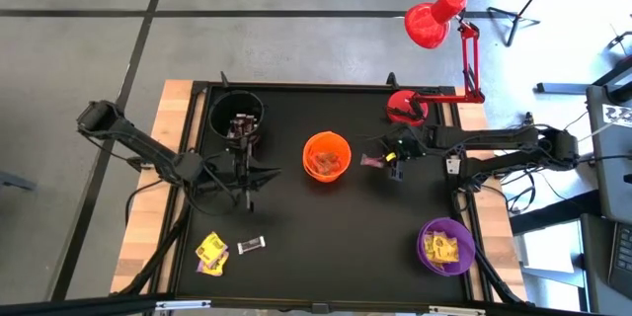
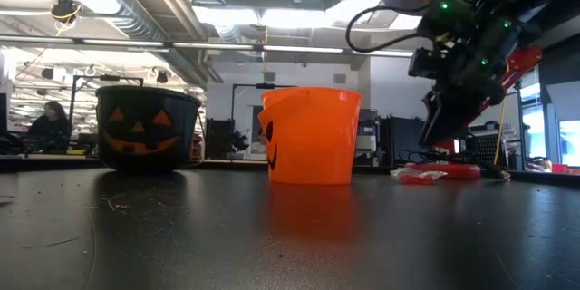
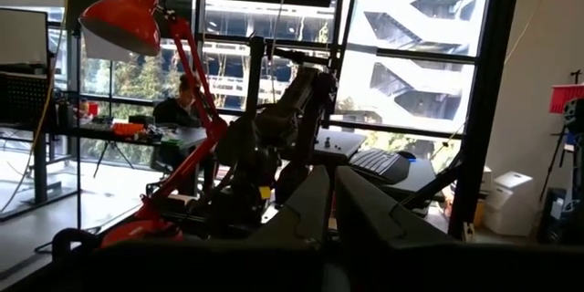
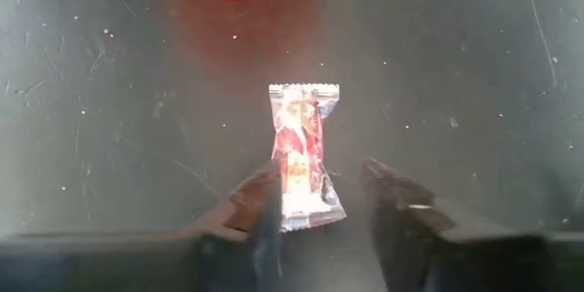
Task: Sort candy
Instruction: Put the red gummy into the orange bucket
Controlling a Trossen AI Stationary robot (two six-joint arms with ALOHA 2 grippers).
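A candy in a red and silvery wrapper (image 4: 304,155) lies flat on the black table to the right of the orange cup (image 1: 327,156). My right gripper (image 4: 321,203) is open and hovers just above the candy's near end, one finger on each side of it. The low view shows this gripper (image 2: 444,131) clear of the table and the candy (image 2: 421,174) below it. My left gripper (image 3: 330,203) is shut with nothing in it. It is raised beside the black cup (image 1: 237,114) and points toward the table's right. Yellow candies (image 1: 211,251) and a dark candy (image 1: 252,245) lie near the front left edge.
The purple cup (image 1: 446,245) at the front right holds yellow candies. The orange cup has candies inside it. A red desk lamp (image 1: 434,20) stands with its base (image 1: 405,107) on the far right of the table. The raised table frame (image 1: 296,86) borders the black surface.
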